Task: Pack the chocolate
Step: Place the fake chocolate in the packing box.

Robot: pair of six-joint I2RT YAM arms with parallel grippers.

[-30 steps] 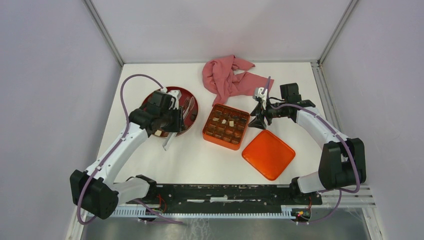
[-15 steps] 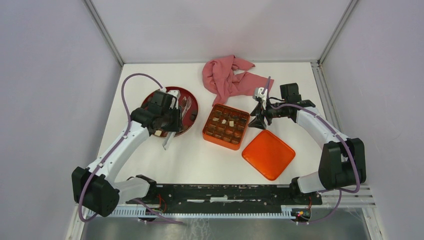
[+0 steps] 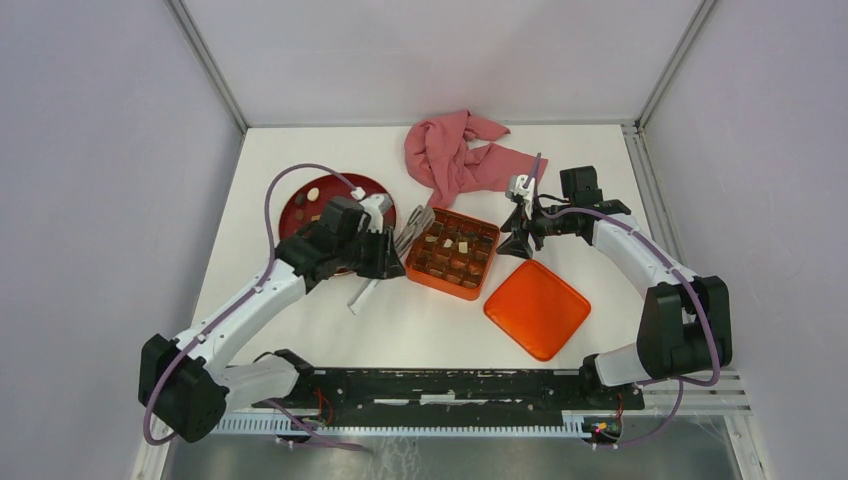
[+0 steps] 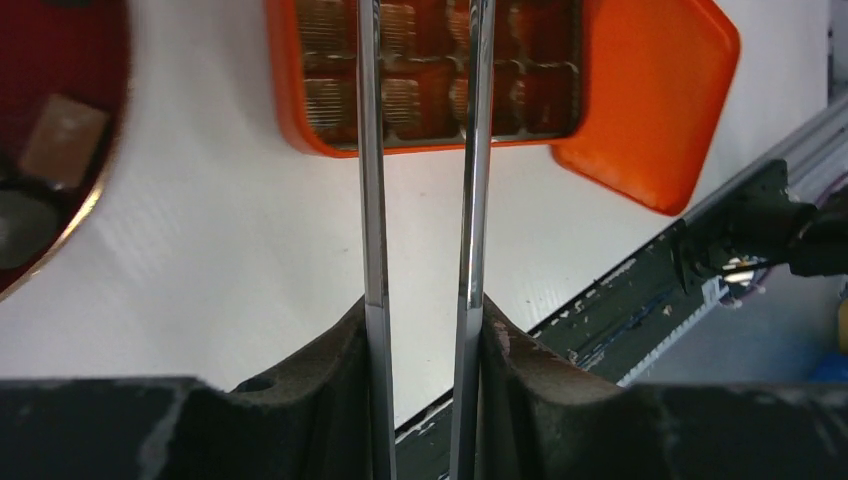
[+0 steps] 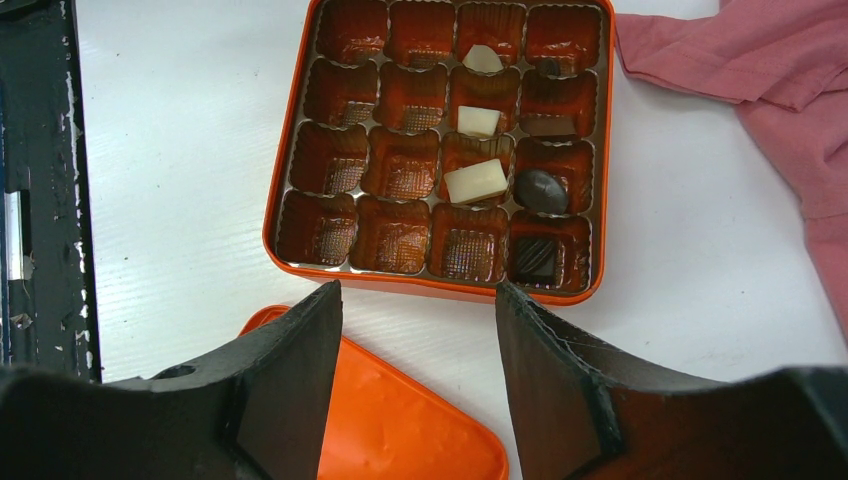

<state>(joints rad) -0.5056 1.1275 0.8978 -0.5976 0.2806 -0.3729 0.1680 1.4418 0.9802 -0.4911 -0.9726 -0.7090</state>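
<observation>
The left gripper [image 4: 422, 325] at 6 o'clock clamps a pair of metal tongs [image 4: 371, 200], whose two blades run slightly apart up to 12 o'clock, over the orange tin [image 4: 285, 90] and out of view. An orange lid [image 4: 650, 100] lies at 2 o'clock, touching the tin's corner. At 9 o'clock the dark-red plate [image 4: 70, 40] holds a tan chocolate [image 4: 63, 142] with a darker piece [image 4: 18, 225] just beside it.
</observation>
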